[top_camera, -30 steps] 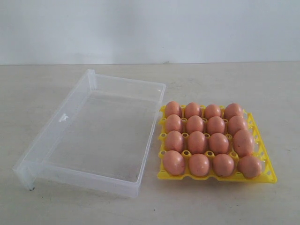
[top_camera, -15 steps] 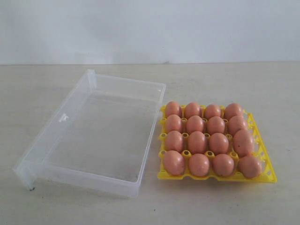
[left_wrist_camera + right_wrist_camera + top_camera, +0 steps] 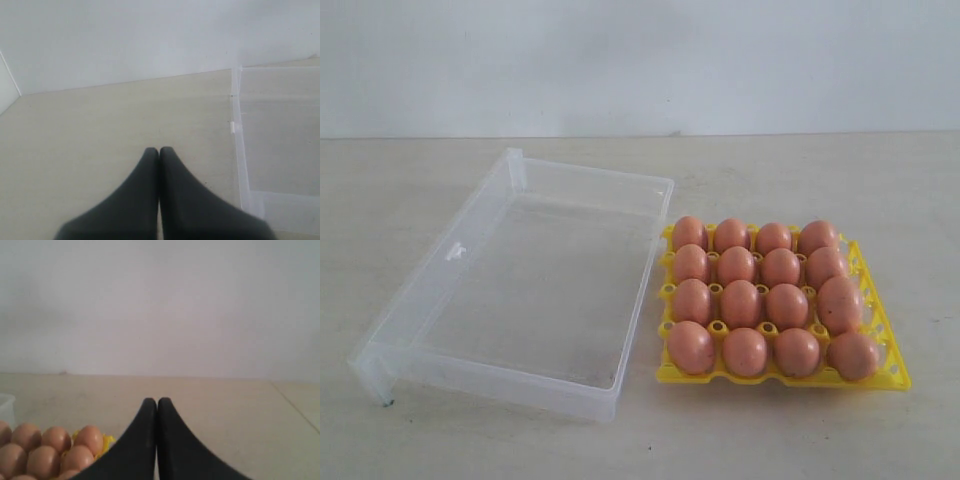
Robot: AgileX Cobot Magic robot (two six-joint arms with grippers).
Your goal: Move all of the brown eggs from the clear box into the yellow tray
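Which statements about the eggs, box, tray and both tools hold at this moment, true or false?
1. The clear box holds no eggs. True.
2. The yellow tray has empty cups. False: every cup holds one of the brown eggs.
3. The left tool is shut. True.
4. The right tool grips an egg. False: it is shut on nothing.
5. The tray lies inside the box. False: it lies beside it.

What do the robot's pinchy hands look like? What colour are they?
The left gripper and right gripper look alike: each has two smooth black fingers, broad at the base and curving to thin rounded tips. No cables or markings show.
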